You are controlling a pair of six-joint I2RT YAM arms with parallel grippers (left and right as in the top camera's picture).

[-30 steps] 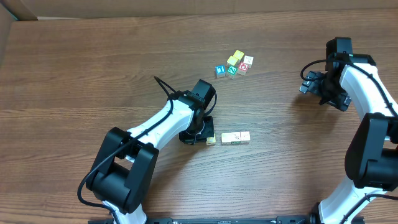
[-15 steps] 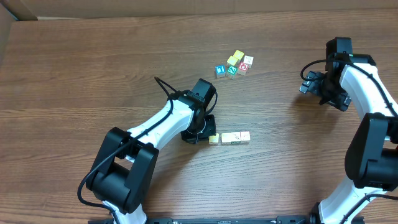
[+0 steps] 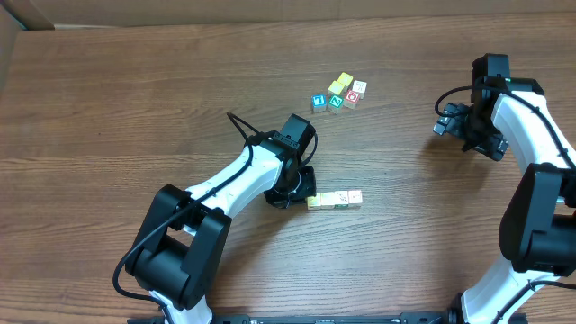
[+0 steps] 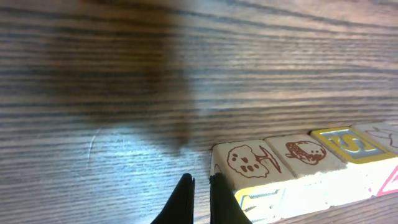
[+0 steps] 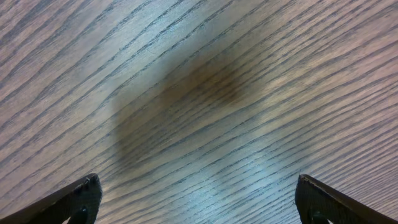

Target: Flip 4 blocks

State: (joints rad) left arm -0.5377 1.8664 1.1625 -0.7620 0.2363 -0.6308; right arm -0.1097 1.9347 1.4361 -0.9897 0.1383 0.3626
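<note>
A row of small wooden blocks (image 3: pixel 335 200) lies in front of centre, their cream tops carrying brown drawings. In the left wrist view the nearest block (image 4: pixel 245 163) shows a tree drawing and a yellow side. My left gripper (image 3: pixel 301 193) is shut, its tips (image 4: pixel 200 186) low on the table, and the right tip touches that block's left end. Further back sits a cluster with two yellow blocks (image 3: pixel 346 80) (image 3: pixel 337 88), a teal block (image 3: pixel 336 102) and a red block (image 3: pixel 352 96). My right gripper (image 3: pixel 445 121) is open over bare wood (image 5: pixel 198 186), holding nothing.
A blue-faced cube (image 3: pixel 319 102) and a white-topped cube (image 3: pixel 359 86) sit in the same back cluster. The left arm stretches from the near edge to the row. The right arm stands along the table's right side. A cardboard edge (image 3: pixel 18 18) shows at the back left.
My left gripper has slid a little to the right, pushing the loose yellowish end block against the row, so the gap has closed. The right arm has not moved.
</note>
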